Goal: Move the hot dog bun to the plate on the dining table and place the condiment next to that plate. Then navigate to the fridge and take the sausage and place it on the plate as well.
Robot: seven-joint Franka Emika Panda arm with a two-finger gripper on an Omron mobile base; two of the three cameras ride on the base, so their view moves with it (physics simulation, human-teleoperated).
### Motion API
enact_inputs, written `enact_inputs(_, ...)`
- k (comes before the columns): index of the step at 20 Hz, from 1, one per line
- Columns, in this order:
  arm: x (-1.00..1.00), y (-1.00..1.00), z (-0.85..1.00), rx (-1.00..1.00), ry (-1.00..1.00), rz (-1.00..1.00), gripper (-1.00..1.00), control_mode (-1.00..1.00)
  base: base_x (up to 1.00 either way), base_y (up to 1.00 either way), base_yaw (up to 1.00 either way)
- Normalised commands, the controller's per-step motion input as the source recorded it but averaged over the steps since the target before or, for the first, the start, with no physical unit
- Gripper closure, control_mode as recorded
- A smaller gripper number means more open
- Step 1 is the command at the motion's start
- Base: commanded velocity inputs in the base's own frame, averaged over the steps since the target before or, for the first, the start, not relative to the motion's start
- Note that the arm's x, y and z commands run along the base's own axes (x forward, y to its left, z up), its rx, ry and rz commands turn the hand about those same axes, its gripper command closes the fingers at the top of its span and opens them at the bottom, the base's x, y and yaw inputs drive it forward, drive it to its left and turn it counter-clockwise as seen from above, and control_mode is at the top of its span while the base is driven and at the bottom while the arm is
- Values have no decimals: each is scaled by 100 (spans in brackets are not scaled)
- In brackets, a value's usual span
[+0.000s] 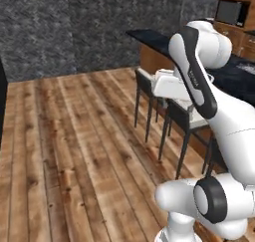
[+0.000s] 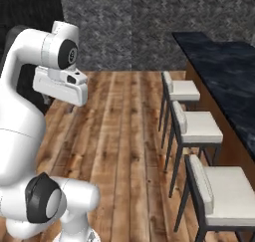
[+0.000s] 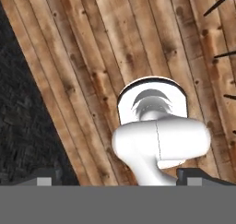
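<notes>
Going left to right in the left base view, a dark edge is met at nine o'clock, then a plank floor [image 1: 74, 151] spread through the middle under a grey stone wall [image 1: 64, 27]. At three o'clock two dark-framed stools [image 1: 177, 111] are lined up against a dark-topped surface [image 1: 154, 39] with a wooden front. A microwave [image 1: 230, 11] is set among wooden cabinets at one o'clock. Faint lettering is seen on the arm's dark band, too blurred to be read.

In the right base view the arm is raised at nine o'clock before a black panel [image 2: 30, 7]. Three white-seated stools [image 2: 196, 129] are ranged from the centre toward five o'clock, just beside the long dark surface at two o'clock.

In the hand view the camera is pointed down at the floor, with stone wall at eight o'clock and thin dark stool legs [image 3: 223, 4] at one o'clock. The claw [image 3: 120, 178] is held wide open with nothing between its tips, which are seen at seven and five o'clock.

The bun, condiment, plate, sausage and fridge cannot be made out, so their places cannot be told. No readable brand or label is found.
</notes>
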Motion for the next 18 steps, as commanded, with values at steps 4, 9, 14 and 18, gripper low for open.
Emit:
enact_inputs(4,0,0,0,0,0,0,-100,100,100,34,28)
enact_inputs(9,0,0,0,0,0,0,-100,100,100,27,26)
enact_inputs(14,0,0,0,0,0,0,-100,100,100,6,22)
enact_inputs(18,0,0,0,0,0,0,-100,100,100,20,20)
